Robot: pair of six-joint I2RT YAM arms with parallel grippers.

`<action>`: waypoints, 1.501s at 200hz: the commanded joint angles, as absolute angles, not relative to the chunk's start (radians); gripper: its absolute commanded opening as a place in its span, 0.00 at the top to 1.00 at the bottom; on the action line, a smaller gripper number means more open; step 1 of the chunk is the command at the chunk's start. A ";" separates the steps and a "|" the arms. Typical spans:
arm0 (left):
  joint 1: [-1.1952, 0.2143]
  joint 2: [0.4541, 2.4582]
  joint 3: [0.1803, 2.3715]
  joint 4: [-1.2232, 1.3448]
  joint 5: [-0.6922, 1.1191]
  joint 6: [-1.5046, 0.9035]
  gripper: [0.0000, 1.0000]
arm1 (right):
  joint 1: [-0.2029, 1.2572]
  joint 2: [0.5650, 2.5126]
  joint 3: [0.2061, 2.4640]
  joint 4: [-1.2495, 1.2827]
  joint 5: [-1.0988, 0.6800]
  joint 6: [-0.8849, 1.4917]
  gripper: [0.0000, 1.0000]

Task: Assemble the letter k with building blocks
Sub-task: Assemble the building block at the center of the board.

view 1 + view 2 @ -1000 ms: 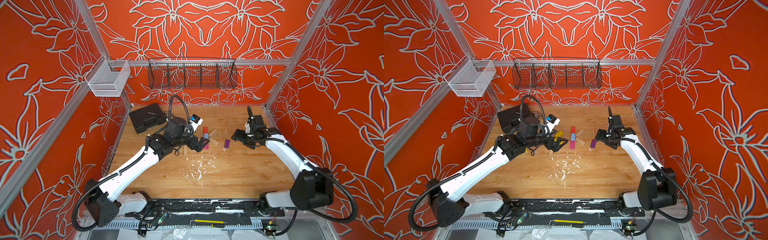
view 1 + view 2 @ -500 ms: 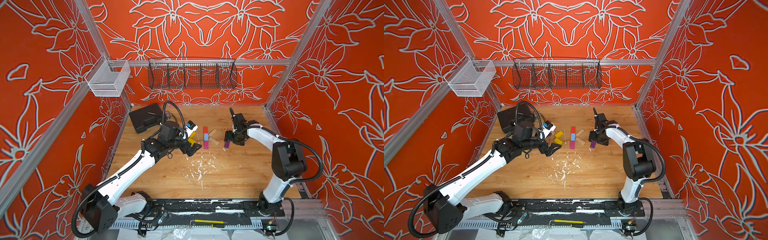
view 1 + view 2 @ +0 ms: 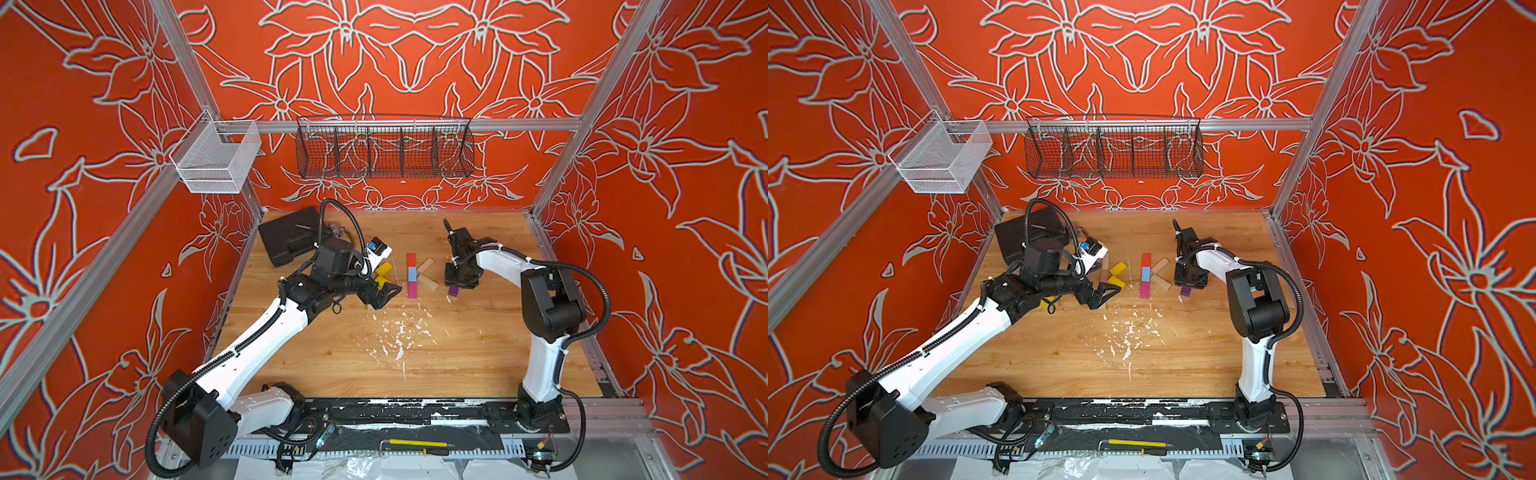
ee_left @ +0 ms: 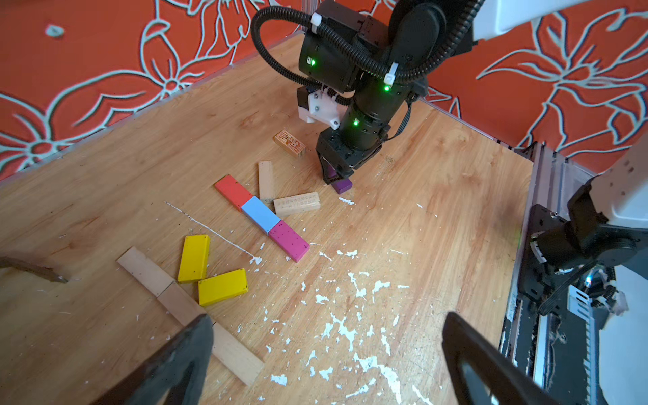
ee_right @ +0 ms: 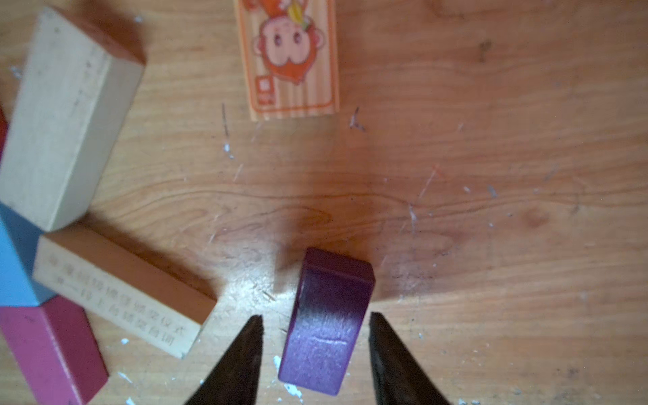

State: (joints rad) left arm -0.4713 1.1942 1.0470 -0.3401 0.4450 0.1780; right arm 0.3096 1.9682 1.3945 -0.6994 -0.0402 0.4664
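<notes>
1. Right wrist view: the right gripper point(image 5: 314, 315) points down over the purple block point(image 5: 326, 322), with one finger along each long side. A gap shows at one finger, and the other is at or almost at the wood. The jaws stand narrowly apart, with no grip that I can see.
2. The block's long axis runs along the gap between the fingers, so closing would cross its short width, which suits a pick. In both top views it runs roughly from the front edge to the back edge of the table point(image 3: 478, 353).
3. The purple block lies flat in the table's far half. It is just beside the K point(image 3: 417, 274), on the right-edge side, and not touching it.
4. The right arm is nearer. The left gripper point(image 4: 326, 354) hangs wide open and empty on the K's left-edge side, well apart from the purple block.
5. Count, from the left wrist view:
   - K stem, end to end: one red block point(image 4: 233, 192), one blue block point(image 4: 261, 214), one magenta block point(image 4: 288, 242).
   - K arms: two pale bars point(image 4: 265, 179).
   - Loose: one purple block and one printed block point(image 4: 290, 143).
   - Nearer the left edge: two yellow blocks point(image 4: 194, 257) beside a pale row point(image 4: 179, 301) of what look like three bars.
6. Judgement: the K looks formed, so the next move is probably to close on the purple block.
</notes>
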 commanded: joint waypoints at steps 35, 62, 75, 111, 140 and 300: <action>-0.450 1.217 1.074 -0.339 0.502 0.178 0.01 | 0.311 1.995 1.414 -0.722 -0.011 0.422 0.68; -0.448 1.222 1.079 -0.345 0.509 0.173 0.01 | 0.310 1.989 1.412 -0.710 -0.012 0.327 0.72; -0.447 1.222 1.079 -0.344 0.515 0.172 0.01 | 0.310 1.980 1.415 -0.710 -0.017 0.275 0.72; -0.443 1.236 1.091 -0.358 0.538 0.169 0.02 | 0.296 1.971 1.433 -0.703 -0.023 0.207 0.75; -0.441 1.231 1.095 -0.365 0.538 0.174 0.02 | 0.281 1.991 1.472 -0.715 -0.019 0.202 0.75; -0.400 1.215 1.087 -0.344 0.575 0.146 0.02 | 0.256 2.105 1.582 -0.732 -0.080 0.253 0.75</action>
State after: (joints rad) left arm -0.4110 1.2316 1.0760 -0.3565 0.5434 0.1520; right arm 0.2623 2.0815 1.5490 -0.7067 -0.0635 0.2432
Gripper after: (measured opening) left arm 0.980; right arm 0.320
